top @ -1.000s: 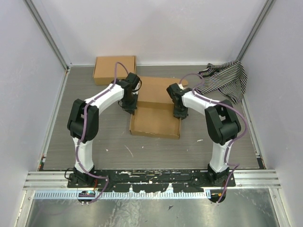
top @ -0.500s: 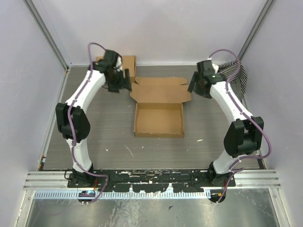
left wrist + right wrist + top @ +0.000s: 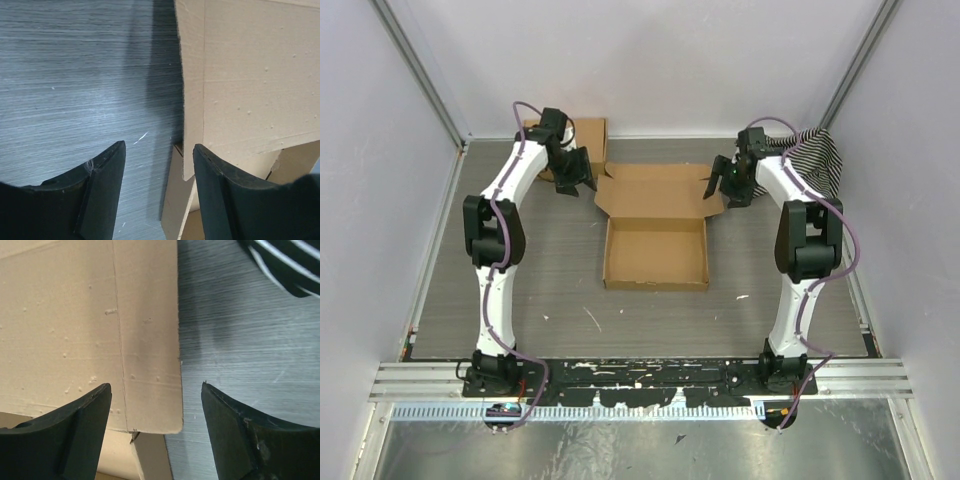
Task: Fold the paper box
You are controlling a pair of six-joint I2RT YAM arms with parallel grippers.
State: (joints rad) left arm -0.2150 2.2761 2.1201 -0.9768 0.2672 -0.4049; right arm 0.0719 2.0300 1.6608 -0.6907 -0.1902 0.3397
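Note:
The paper box (image 3: 655,262) lies mid-table, a shallow brown tray with raised walls and its lid (image 3: 657,191) spread open behind it. My left gripper (image 3: 583,180) hangs open at the lid's left edge. In the left wrist view the lid's side flap (image 3: 192,100) ends between the fingers (image 3: 102,190), nearer the right one, and nothing is pinched. My right gripper (image 3: 721,181) is open at the lid's right edge. In the right wrist view the lid's side flap (image 3: 147,340) reaches into the gap of that gripper (image 3: 156,402) and is not gripped.
A smaller closed cardboard box (image 3: 586,134) sits at the back left, partly behind my left arm. A black-and-white striped cloth (image 3: 812,158) is heaped in the back right corner, its edge (image 3: 285,265) close to my right gripper. White walls enclose the table.
Both grippers let go at the tray's sides and opened. The arms swung out to the back, then came in to the lid's side flaps. The lid now lies spread open.

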